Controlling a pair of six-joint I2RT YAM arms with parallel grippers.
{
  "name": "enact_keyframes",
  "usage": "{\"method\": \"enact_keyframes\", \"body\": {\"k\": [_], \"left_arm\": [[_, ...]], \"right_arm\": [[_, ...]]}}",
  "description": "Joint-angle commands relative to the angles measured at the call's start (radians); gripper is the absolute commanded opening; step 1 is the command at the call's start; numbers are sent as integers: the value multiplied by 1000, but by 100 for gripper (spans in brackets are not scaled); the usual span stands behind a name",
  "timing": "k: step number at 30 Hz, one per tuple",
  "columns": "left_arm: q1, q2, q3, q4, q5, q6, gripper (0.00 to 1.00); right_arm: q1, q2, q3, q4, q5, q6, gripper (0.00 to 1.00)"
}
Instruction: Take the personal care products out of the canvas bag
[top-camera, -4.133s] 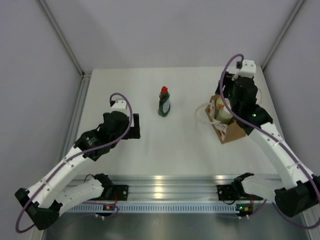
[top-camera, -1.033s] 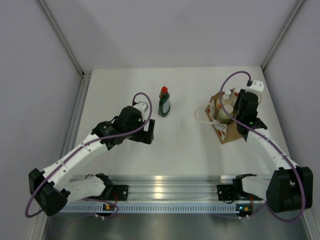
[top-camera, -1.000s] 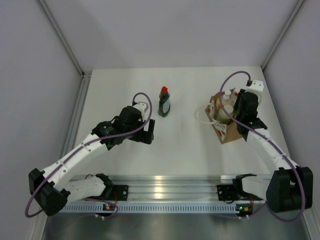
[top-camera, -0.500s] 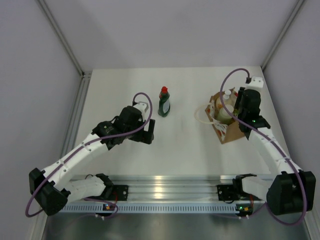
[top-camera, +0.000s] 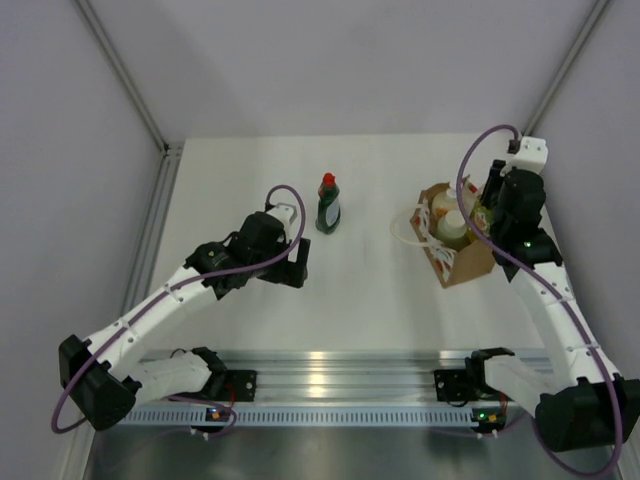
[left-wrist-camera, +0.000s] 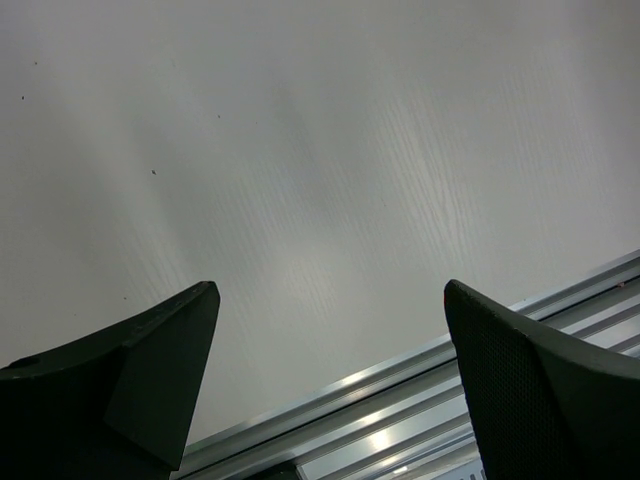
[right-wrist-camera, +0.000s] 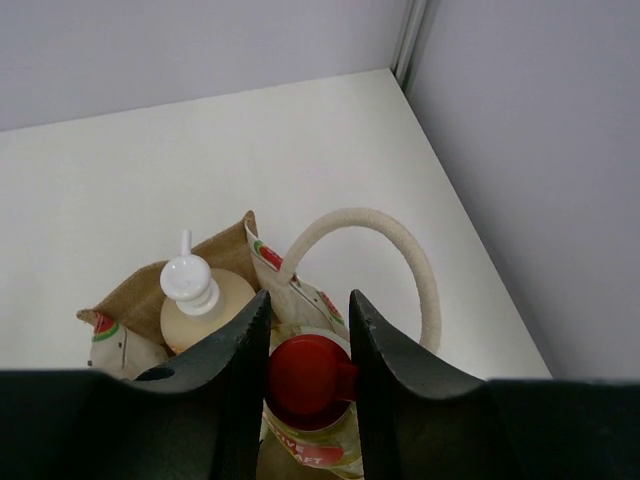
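While the right gripper (right-wrist-camera: 308, 305) is clamping its two fingers against the red cap (right-wrist-camera: 303, 375) of the yellow-green bottle (right-wrist-camera: 300, 443), that bottle is sitting at the near edge of the canvas bag (right-wrist-camera: 135, 300), its lower body running off the bottom of the wrist view. Left of the cap, the peach bottle with white pump (right-wrist-camera: 200, 300) is standing inside the bag's mouth, and a white rope handle (right-wrist-camera: 405, 245) is arching over the right side. From above, the bag (top-camera: 470, 265) is resting at the right of the frame, close to the right edge of the table (top-camera: 240, 180), leaving little room on that side. Bare surface is lying open between the bag and the dark green bottle (top-camera: 328, 208), which is standing upright at upper centre. Lower left of that bottle, the left gripper (top-camera: 293, 263) is hanging with jaws spread wide and nothing between them, over the middle-left of the table.
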Motion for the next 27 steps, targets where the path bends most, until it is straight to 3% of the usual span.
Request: {"method": "enact_keyframes", "body": {"k": [1, 15, 27], "left_arm": [[-2, 0, 3, 49, -20, 8, 98], [-2, -30, 2, 49, -62, 0, 98], [-2, -59, -1, 49, -102, -12, 98]], "right_arm": [[-16, -62, 142, 54, -34, -15, 0], [-16, -6, 392, -68, -123, -18, 0], [-9, 36, 500, -80, -336, 47, 0]]}}
